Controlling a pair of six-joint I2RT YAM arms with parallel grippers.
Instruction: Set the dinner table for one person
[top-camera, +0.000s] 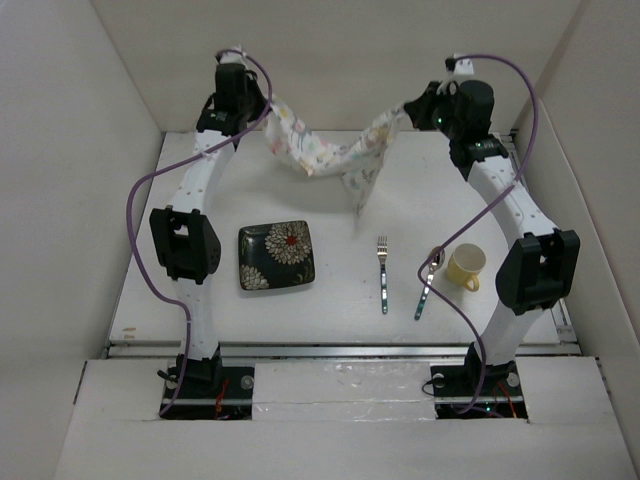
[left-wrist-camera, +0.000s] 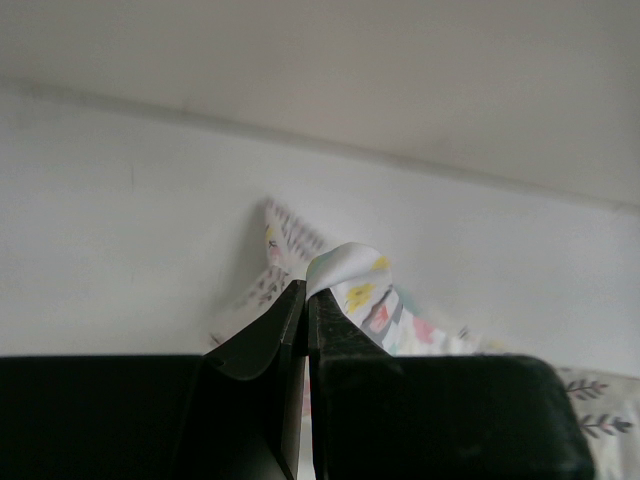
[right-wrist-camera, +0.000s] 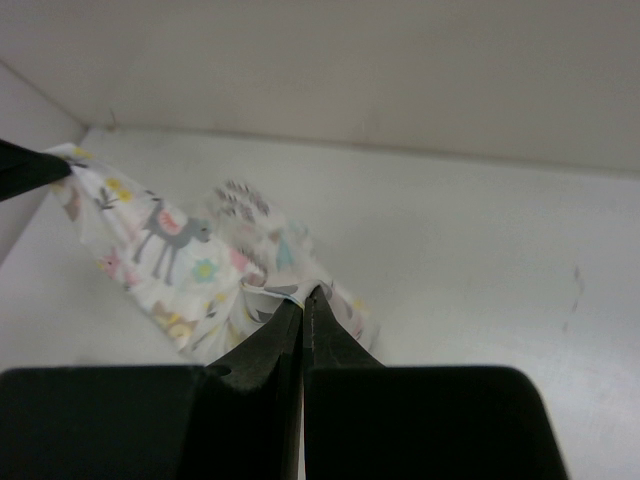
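A white patterned cloth placemat (top-camera: 330, 155) hangs in the air between both grippers over the far part of the dinner table (top-camera: 420, 200). My left gripper (top-camera: 270, 108) is shut on one corner of it; in the left wrist view (left-wrist-camera: 306, 290) the cloth (left-wrist-camera: 360, 290) sticks out of the closed jaws. My right gripper (top-camera: 405, 110) is shut on another corner, seen in the right wrist view (right-wrist-camera: 303, 297) with the cloth (right-wrist-camera: 170, 250) sagging to the left. A black floral plate (top-camera: 276, 256), a fork (top-camera: 383, 272), a spoon (top-camera: 426, 285) and a yellow cup (top-camera: 466, 265) lie nearer.
White walls enclose the table at the back and both sides. The plate sits left of centre, the fork, spoon and cup right of centre. A metal rail (top-camera: 340, 349) runs along the near edge.
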